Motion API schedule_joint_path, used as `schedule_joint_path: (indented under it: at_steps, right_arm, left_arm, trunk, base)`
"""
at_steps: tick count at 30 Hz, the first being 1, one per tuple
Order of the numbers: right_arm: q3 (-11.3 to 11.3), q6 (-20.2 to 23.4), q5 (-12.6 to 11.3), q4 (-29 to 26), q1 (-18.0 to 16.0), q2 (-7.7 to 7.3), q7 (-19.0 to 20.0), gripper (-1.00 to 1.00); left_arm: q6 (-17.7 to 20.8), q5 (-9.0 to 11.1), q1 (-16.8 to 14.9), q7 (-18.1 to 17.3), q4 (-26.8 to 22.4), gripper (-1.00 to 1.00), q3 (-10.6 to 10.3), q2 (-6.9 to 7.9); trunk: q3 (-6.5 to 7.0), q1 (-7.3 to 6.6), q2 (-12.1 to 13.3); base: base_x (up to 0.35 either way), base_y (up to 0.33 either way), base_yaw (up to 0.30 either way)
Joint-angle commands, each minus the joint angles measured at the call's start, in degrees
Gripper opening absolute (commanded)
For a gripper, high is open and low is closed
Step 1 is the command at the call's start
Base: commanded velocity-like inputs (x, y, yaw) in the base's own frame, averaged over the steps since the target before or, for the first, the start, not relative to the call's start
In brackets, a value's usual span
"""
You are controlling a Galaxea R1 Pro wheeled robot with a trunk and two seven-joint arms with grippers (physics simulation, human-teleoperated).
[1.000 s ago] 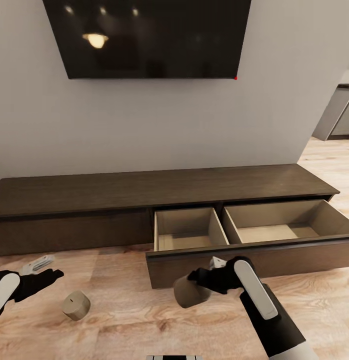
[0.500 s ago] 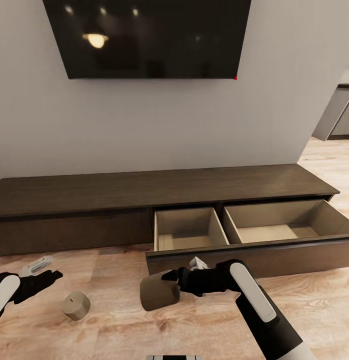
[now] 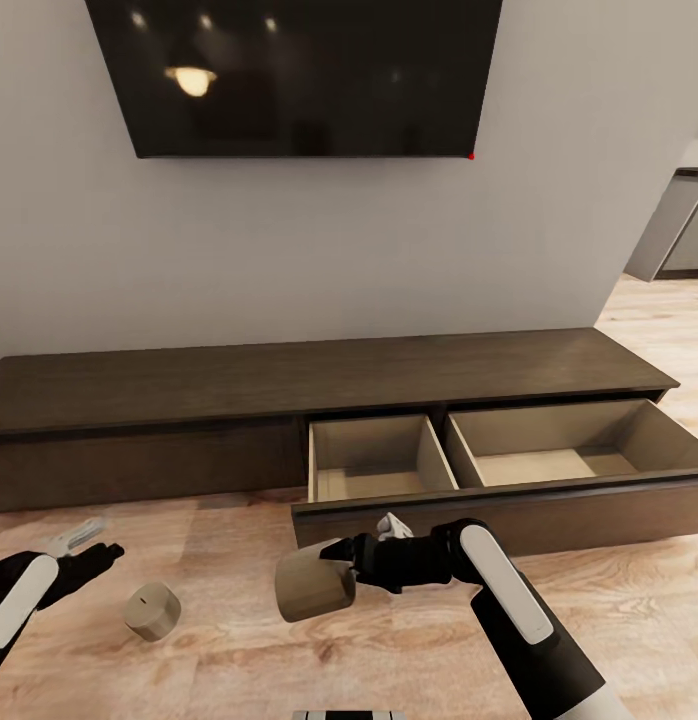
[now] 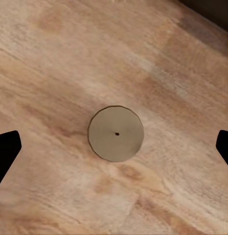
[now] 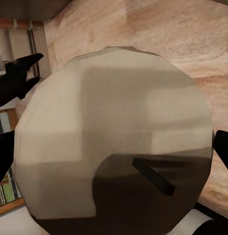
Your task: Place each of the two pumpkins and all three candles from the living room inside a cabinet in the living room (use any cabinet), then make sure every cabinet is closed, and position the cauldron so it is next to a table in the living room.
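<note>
A stubby tan-beige candle (image 3: 311,591) is pinched in the right gripper (image 3: 341,572) before the empty open drawer (second candle (image 3: 153,611) floor-bound) of the dark-brown wooden cabinet (image 3: 239,385)

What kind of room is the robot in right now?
Most likely a living room: a dark TV hangs on the wall above a long low wooden cabinet with one drawer pulled open, on a light wood-plank floor.
</note>
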Motion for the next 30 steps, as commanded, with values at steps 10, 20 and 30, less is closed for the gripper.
schedule_joint_path:
  at_steps: [10, 20, 30]
  right_arm:
    - [0.1, 0.0, -0.6, 0.0, 0.0, 0.00, -0.6, -1.00]
    - [0.1, 0.0, -0.6, 0.0, 0.0, 0.04, -0.6, -1.00]
    - [0.1, 0.0, -0.6, 0.0, 0.0, -0.02, -0.6, -1.00]
  left_arm:
    - [-0.7, -2.4, -0.3, -2.0, -0.2, 1.00, 0.0, -0.96]
    - [-0.6, -2.4, -0.3, -2.1, -0.5, 1.00, 0.1, -0.77]
    - [-0.6, -2.4, -0.3, -2.0, -0.7, 1.00, 0.1, -1.03]
  trunk:
    - [-0.05, -0.01, 0.0]
    - [-0.05, -0.01, 0.0]
    - [-0.05, -0.01, 0.0]
  base:
    - [0.008, 0.042, 0.000]
    - [0.088, 0.154, 0.000]
    - [0.014, 0.013, 0.000]
